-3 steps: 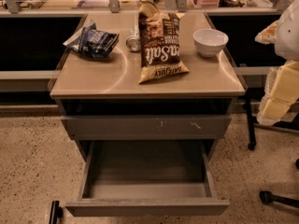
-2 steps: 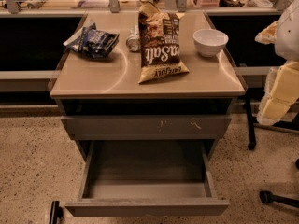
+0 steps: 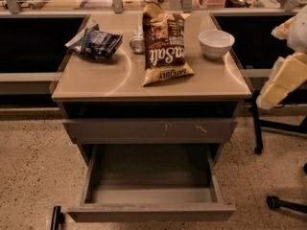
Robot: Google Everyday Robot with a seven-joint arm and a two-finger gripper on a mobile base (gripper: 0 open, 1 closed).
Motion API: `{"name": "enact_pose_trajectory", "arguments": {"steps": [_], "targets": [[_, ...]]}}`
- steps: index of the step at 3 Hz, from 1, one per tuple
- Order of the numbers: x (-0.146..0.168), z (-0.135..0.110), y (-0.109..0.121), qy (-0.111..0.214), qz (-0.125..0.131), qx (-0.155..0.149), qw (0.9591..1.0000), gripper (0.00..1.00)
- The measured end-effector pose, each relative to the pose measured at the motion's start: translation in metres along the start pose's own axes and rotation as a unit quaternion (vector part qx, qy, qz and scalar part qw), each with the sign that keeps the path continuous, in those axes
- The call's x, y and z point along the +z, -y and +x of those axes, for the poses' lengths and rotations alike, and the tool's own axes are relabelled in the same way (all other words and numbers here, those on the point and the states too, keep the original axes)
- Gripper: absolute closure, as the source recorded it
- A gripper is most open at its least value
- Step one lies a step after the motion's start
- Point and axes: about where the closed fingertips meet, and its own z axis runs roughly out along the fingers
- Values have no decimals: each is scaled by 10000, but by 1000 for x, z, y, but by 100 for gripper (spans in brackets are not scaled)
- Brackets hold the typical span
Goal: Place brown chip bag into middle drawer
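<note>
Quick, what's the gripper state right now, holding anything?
Gripper at the right edge beside the table: open, holding nothing. The brown chip bag lies on the table, apart from it.

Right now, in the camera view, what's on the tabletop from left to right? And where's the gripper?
Blue snack bag → small can → brown chip bag → white bowl. The gripper hangs beyond the right edge of the table, past the bowl.

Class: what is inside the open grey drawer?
The open grey metal drawer shows only bare floor; its front panel hides the nearest strip. The dark brown glossy chip bag lies on the tan tabletop; the pincer hangs right of it.
</note>
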Motion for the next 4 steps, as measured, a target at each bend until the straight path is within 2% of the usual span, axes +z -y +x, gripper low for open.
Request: {"name": "enact_pose_trajectory", "arguments": {"steps": [1,2,3,4], "targets": [[17,-15,47,731,403,413,9957,0],[19,-20,56,837,533,423,9942,0],[19,-20,56,838,533,424,9942,0],[22,-16,61,1051,681,797,9889,0]]}}
